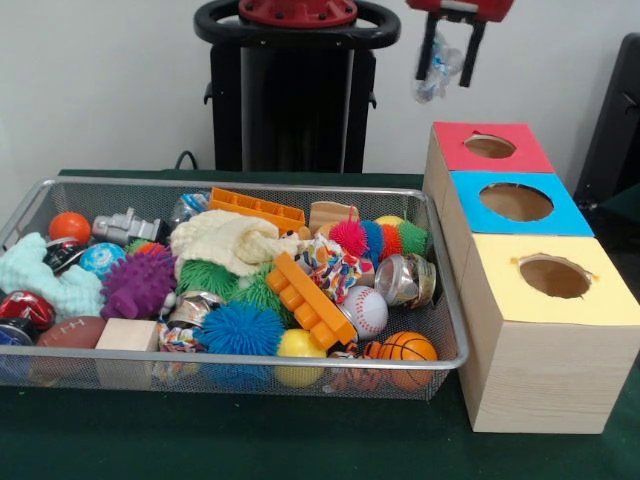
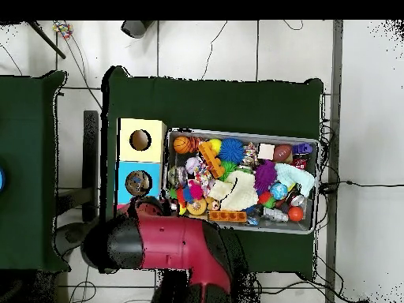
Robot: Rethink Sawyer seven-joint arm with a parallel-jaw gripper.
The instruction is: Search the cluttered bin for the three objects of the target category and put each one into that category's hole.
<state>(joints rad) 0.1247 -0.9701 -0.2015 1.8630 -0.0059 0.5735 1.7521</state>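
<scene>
We read the gripper as clamped on a crinkled clear bottle, high up and still left of the red-topped hole at the far right. Our worry: an off-centre drop catches the rim and bounces out. Bin sits left, crowded.

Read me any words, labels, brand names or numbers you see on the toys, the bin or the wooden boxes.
No text can be read in either view.
Shiny dented metal can in the silver wire mesh bin: dark label print, too blurred to read.
Crumpled see-through plastic bottle in the gripper: no legible label.
Red, blue and yellow wooden boxes: no markings.
</scene>
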